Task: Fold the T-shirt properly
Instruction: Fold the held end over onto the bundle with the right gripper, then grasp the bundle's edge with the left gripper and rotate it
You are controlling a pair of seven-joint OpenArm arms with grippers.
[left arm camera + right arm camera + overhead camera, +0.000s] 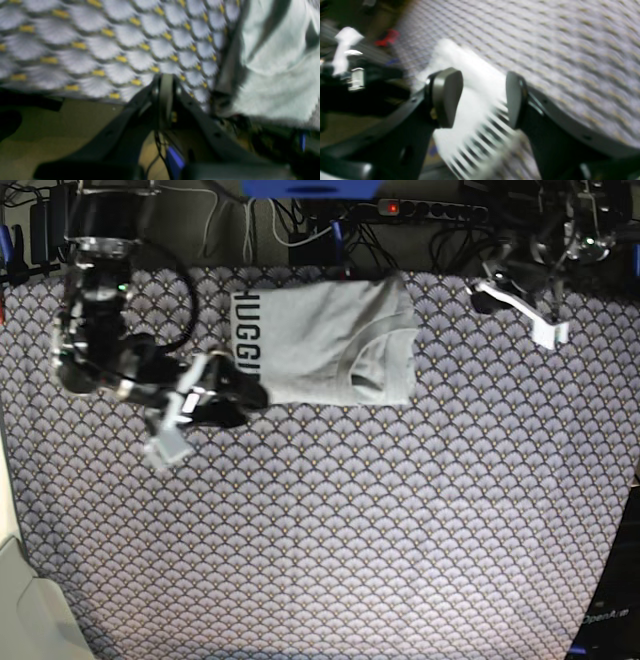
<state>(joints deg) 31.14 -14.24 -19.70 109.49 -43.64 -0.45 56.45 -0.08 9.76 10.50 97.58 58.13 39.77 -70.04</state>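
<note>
Tablecloth (330, 530): bare in the near part of the base view.
Right gripper (165, 435): our jaws spread, holding nothing, just beside the T-shirt (320, 345), likely released.
T-shirt: folded compactly at the far edge, lettering showing.
Left gripper (520, 305): pressed together, empty, parked well clear.

One T-shirt (320, 340); one tablecloth (400, 530); two hands, left hand (548, 330), right hand (170, 430).

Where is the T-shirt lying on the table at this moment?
In the base view the T-shirt lies folded on the tablecloth near the far edge, midway between left and right, with the open right gripper beside its lower-left corner.
</note>
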